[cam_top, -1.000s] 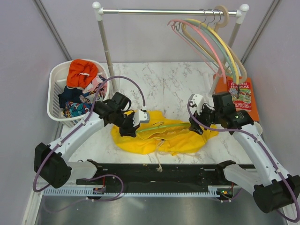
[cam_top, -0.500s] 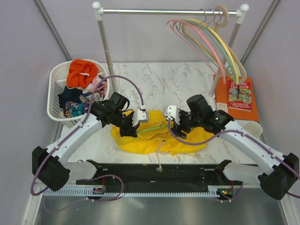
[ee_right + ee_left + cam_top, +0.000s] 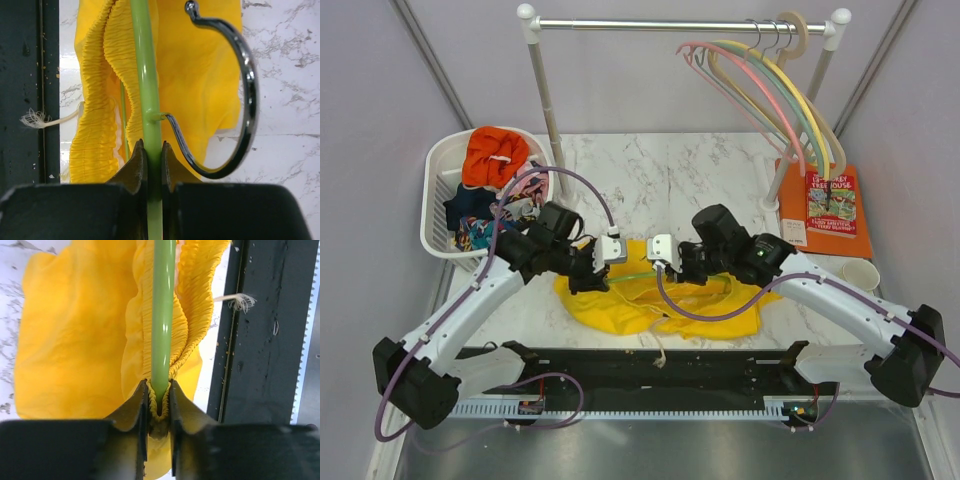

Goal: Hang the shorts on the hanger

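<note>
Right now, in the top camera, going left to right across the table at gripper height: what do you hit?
laundry basket → left gripper → hanger → right gripper → paper cup

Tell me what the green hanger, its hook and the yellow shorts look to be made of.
The thin light green hanger looks like plastic: smooth, slightly glossy. Its curved hook looks metal, chrome-bright with mirror-like highlights. The bright yellow shorts are soft matte fabric, gathered into fine ribs.

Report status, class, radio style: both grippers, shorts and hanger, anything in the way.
Left gripper shut on hanger, waistband bunched round its bar. Right gripper shut on hanger beside hook. Shorts lying on table. Nothing in the way.
</note>
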